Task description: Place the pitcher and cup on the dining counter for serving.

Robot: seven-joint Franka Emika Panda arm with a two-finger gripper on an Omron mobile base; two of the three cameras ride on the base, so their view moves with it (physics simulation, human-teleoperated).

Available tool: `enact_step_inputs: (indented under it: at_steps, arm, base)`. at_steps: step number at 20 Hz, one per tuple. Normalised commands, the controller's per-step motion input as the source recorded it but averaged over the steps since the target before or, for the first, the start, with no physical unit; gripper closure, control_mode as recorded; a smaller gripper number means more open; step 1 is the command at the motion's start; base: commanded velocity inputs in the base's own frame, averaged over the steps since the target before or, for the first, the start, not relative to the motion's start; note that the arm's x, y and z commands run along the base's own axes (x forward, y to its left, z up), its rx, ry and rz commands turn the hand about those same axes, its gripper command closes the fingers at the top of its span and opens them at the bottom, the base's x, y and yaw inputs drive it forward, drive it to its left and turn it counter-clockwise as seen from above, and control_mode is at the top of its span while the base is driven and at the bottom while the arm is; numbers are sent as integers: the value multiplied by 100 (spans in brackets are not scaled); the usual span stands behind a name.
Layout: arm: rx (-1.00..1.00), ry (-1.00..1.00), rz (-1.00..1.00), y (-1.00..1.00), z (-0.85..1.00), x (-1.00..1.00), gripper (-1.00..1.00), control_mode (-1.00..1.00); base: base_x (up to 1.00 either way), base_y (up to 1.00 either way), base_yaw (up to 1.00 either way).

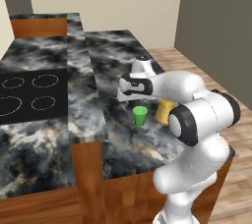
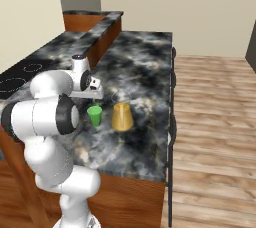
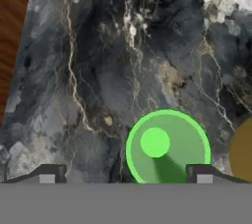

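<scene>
pitchers: one, amber-yellow pitcher point(image 2: 122, 117), standing on the desk
cups: one, green cup point(image 2: 95, 115), just beside the pitcher
desks: one, black marble desk point(image 2: 145, 77) on a wood base
cooktops: one, black cooktop point(image 1: 32, 95)
cooktop rings: four visible in the left base view
robot arms: one
grippers: one, gripper point(image 3: 125, 173)

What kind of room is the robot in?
Most likely a kitchen: there is a black cooktop with ring burners set in a marble counter, and a green cup and yellow pitcher stand on it.

A glossy white arm point(image 1: 197, 120) of rounded, bulbous segments, with black rings at its joints.
</scene>
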Motion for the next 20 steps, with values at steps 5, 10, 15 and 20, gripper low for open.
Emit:
enact_step_inputs:
  at_steps: [5, 10, 15, 20]
  arm:
    - [0, -38, -2, -41, 49, -100, -100, -100]
    - [0, -46, 0, -67, 6, -100, -100, -100]
    - [0, -42, 0, -73, 0, -100, -100, -100]
    - [0, -33, 0, -59, 13, -100, -100, -100]
  base:
    - [0, 0, 0]
    - [0, 0, 0]
    - [0, 0, 0]
    - [0, 0, 0]
